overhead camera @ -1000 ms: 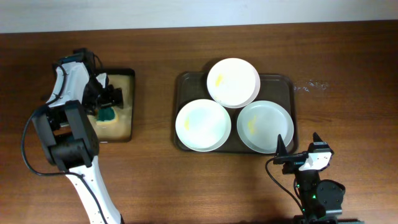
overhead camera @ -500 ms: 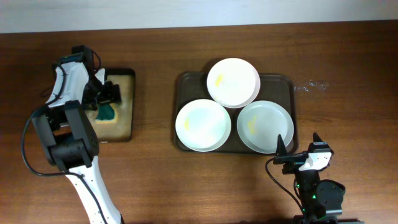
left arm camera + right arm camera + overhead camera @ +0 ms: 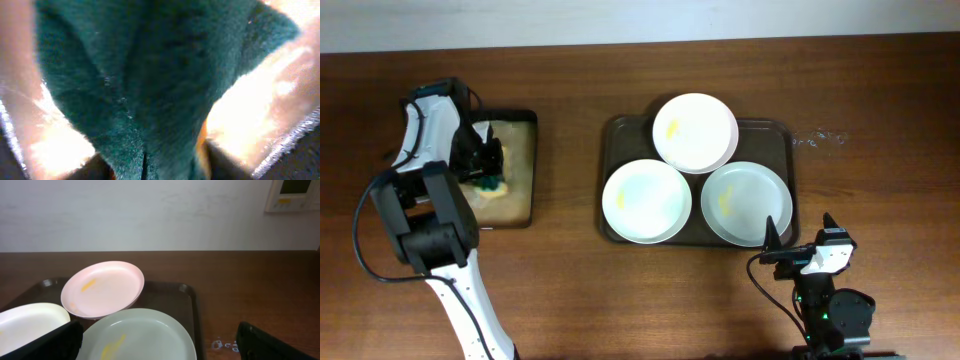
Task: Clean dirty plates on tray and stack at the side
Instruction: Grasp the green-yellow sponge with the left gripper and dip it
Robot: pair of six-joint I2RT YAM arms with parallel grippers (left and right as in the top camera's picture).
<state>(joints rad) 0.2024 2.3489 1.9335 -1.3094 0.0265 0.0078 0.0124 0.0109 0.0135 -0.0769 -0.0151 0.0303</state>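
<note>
My left claw [image 3: 480,160] is sinking back onto the green sponge [image 3: 150,75] (its grip I cannot tell); the plates [image 3: 647,200] are lying on the tray [image 3: 772,134] well off to its right, nearer my wide-spread right claw [image 3: 160,342]

This looks like a robot lab or test room. A left arm [image 3: 430,215] and a right arm [image 3: 828,305] stand at a brown wooden table [image 3: 880,100] against a plain white wall [image 3: 150,215], with a small control panel [image 3: 295,192] on that wall
</note>
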